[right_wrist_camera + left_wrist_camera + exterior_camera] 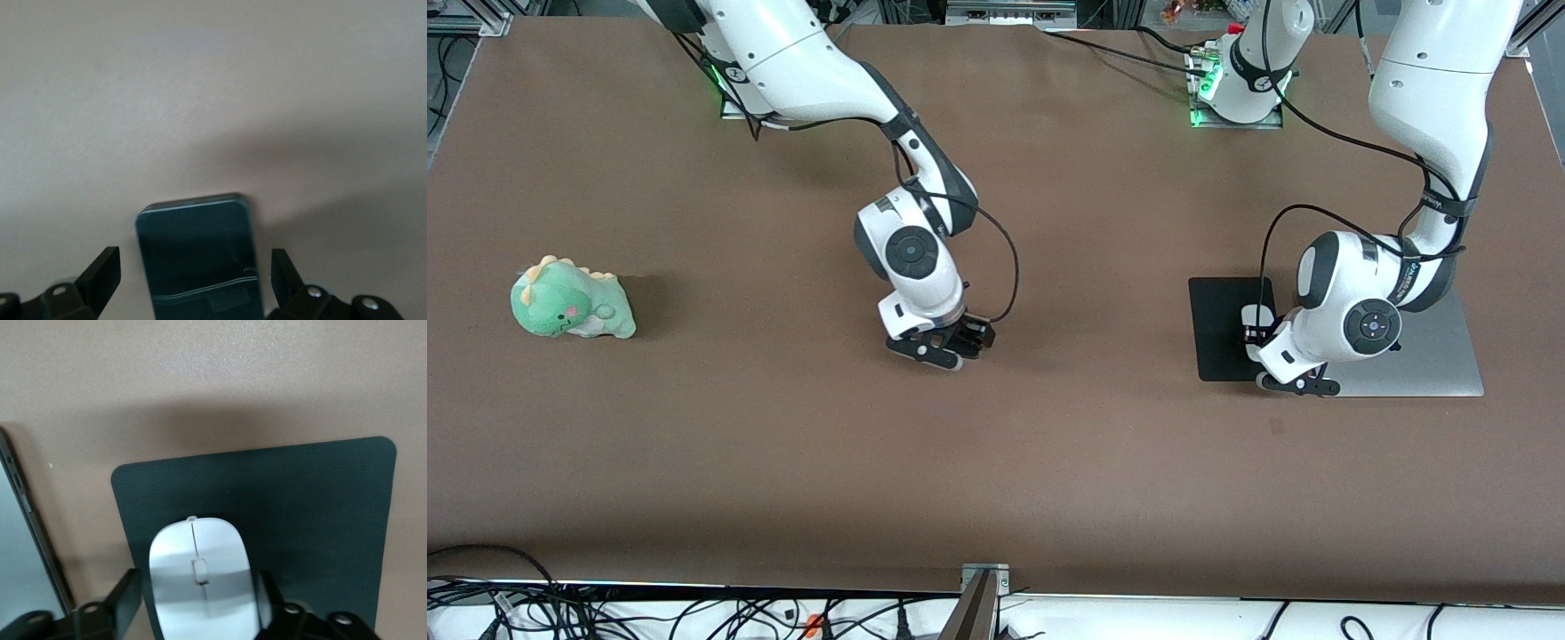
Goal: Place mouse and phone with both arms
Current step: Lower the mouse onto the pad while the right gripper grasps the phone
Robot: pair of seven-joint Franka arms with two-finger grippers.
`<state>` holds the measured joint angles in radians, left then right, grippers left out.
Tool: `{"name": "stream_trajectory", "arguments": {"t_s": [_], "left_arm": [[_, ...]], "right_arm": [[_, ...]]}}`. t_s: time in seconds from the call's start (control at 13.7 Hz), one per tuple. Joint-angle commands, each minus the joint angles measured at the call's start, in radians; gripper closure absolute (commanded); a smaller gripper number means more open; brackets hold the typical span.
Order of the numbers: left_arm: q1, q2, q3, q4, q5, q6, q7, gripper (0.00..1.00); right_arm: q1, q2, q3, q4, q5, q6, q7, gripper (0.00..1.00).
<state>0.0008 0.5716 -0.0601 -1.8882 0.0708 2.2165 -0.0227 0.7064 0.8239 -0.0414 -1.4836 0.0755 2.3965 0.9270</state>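
The white mouse (199, 587) lies on the black mat (320, 520), between the fingers of my left gripper (197, 595). The gripper is open, with a strip of mat showing between one finger (125, 593) and the mouse. In the front view the mouse (1257, 315) shows partly under the left gripper (1261, 340). The black phone (197, 260) lies flat on the brown table between the fingers of my right gripper (193, 275), which is open with a gap on each side. In the front view the right gripper (959, 342) is low over the table's middle and hides the phone.
A silver closed laptop (1432, 356) lies beside the black mat (1218, 329), toward the left arm's end; its edge shows in the left wrist view (20, 547). A green plush dinosaur (569, 302) sits toward the right arm's end of the table.
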Motion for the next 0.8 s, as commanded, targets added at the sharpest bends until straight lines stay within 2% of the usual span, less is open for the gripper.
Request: {"name": "stream_trajectory", "arguments": {"t_s": [0.0, 0.15, 0.29, 0.51, 0.59, 0.73], "left_arm": [[0.007, -0.025, -0.006, -0.003, 0.003, -0.004, 0.01, 0.0], [0.013, -0.047, -0.007, 0.044, 0.001, -0.073, 0.015, 0.0], [0.011, -0.048, -0.023, 0.157, -0.049, -0.208, 0.015, 0.0], [0.013, -0.061, -0.026, 0.32, -0.059, -0.435, 0.017, 0.0], [0.012, -0.067, -0.027, 0.377, -0.06, -0.507, 0.017, 0.0], [0.013, -0.084, -0.026, 0.489, -0.115, -0.636, 0.017, 0.0]], "right_arm": [[0.016, 0.038, -0.012, 0.042, -0.055, -0.004, 0.013, 0.0], [0.018, 0.041, -0.011, 0.039, -0.08, 0.001, 0.007, 0.0], [0.018, 0.034, -0.012, 0.025, -0.091, -0.003, -0.01, 0.0], [0.019, 0.034, -0.011, 0.023, -0.085, -0.003, 0.003, 0.01], [0.019, 0.034, -0.009, 0.022, -0.085, -0.003, 0.004, 0.05], [0.019, 0.035, -0.009, 0.019, -0.086, -0.003, 0.003, 0.21]]}}
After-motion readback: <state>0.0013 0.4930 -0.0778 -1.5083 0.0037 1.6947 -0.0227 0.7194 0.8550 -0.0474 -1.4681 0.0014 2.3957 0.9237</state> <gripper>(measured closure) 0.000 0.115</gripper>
